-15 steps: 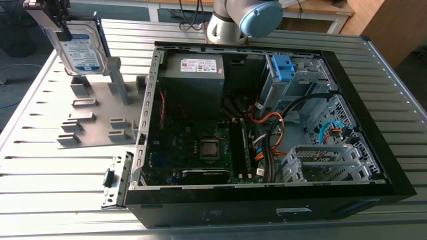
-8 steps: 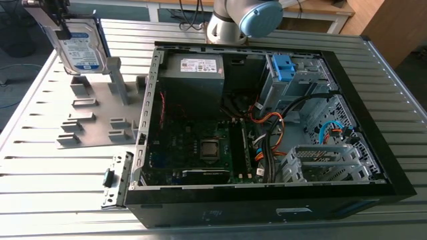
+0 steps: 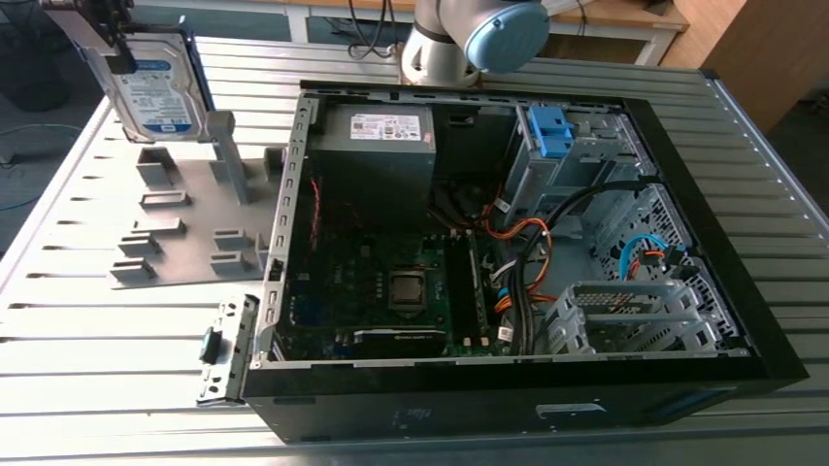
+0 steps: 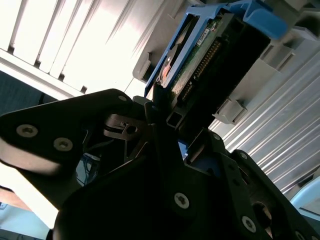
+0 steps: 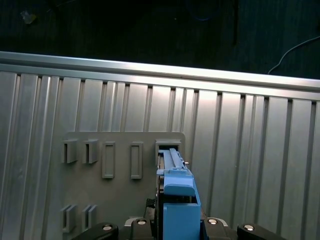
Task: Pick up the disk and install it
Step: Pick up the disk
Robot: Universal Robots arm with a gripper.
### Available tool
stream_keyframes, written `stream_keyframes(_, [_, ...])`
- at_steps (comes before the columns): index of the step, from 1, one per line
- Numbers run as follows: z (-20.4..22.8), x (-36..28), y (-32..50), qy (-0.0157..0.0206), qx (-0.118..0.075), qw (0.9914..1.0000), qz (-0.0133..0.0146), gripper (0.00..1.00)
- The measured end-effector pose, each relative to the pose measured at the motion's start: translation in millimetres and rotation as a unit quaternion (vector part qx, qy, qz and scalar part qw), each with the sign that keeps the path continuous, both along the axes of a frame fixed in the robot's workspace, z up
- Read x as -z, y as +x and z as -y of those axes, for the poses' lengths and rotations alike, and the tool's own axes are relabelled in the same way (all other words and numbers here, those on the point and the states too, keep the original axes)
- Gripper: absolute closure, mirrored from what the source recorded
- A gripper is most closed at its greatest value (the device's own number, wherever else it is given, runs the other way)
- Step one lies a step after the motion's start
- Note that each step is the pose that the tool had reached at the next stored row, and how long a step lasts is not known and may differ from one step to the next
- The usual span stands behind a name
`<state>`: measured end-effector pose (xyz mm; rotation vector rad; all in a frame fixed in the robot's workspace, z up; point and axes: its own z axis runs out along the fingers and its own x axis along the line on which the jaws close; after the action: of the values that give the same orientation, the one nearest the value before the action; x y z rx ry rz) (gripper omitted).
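The disk (image 3: 155, 85) is a silver-grey drive with a blue-and-white label in a blue bracket. It hangs upright at the exterior view's far left, over the back of a grey slotted holder plate (image 3: 175, 228). My gripper (image 3: 115, 47) is shut on its top edge. In the second wrist view the gripper (image 4: 175, 125) clamps the disk (image 4: 200, 55) from both sides, with the circuit-board side showing. The first wrist view looks along the disk's blue bracket (image 5: 178, 200) down onto the holder plate (image 5: 120, 165).
An open black computer case (image 3: 725, 243) lies on the slatted metal table (image 3: 116, 320), to the exterior view's right of the plate. Inside are a grey power supply (image 3: 376, 146), a silver drive cage with a blue latch (image 3: 550, 131), cables and the motherboard. The arm's base (image 3: 453, 39) stands behind the case.
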<state>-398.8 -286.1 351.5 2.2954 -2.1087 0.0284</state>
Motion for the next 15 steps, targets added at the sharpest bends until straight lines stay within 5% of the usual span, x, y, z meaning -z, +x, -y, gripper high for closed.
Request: stream_keyframes(15, [0.0, -7.0, 0.0, 0.0006, 0.0, 1.0, 0.0, 0.63])
